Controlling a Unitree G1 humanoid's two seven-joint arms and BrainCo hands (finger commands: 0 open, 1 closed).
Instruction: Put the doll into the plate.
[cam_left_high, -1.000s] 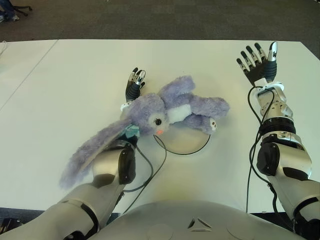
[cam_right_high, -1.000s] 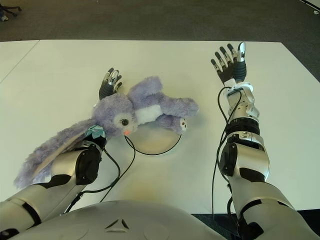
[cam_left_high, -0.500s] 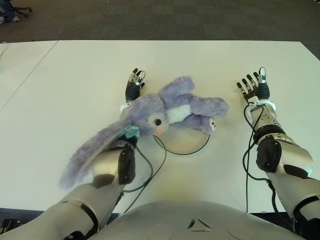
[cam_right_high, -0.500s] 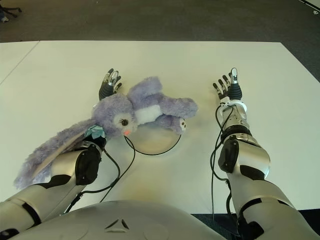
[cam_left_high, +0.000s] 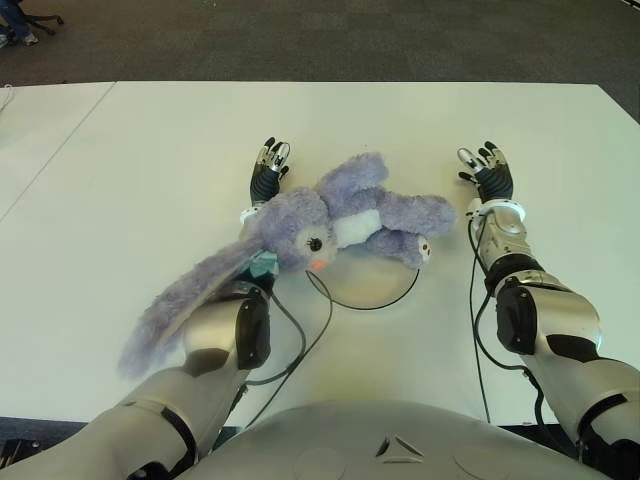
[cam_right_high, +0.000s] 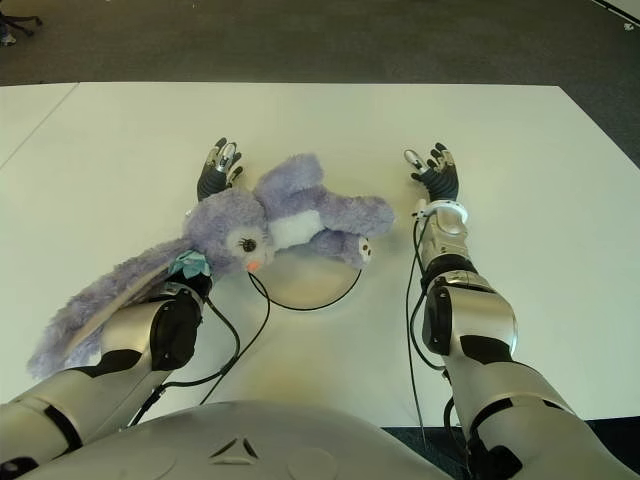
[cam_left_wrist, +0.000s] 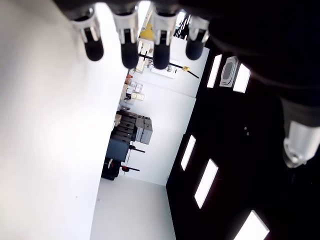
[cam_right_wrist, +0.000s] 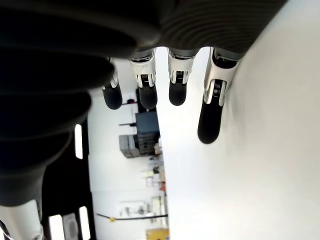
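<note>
spanning most of both eye views, the white table (cam_left_high: 150, 150) carries every item. next in size, the purple rabbit doll (cam_left_high: 340, 222) lies on its side, its body and legs over the far rim of the plate (cam_left_high: 368, 284), its head over the plate's left edge, one long ear draped over the left forearm. placement is judged only partial. left hand (cam_left_high: 268, 170) shows just beyond the doll's head, fingers extended and released, grasping nothing. right hand (cam_left_high: 487, 176) shows right of the doll, near it, fingers spread, empty. risk: the draped ear could drag the doll off the plate if the left arm withdraws; a push from the right hand could roll it past the rim.
</note>
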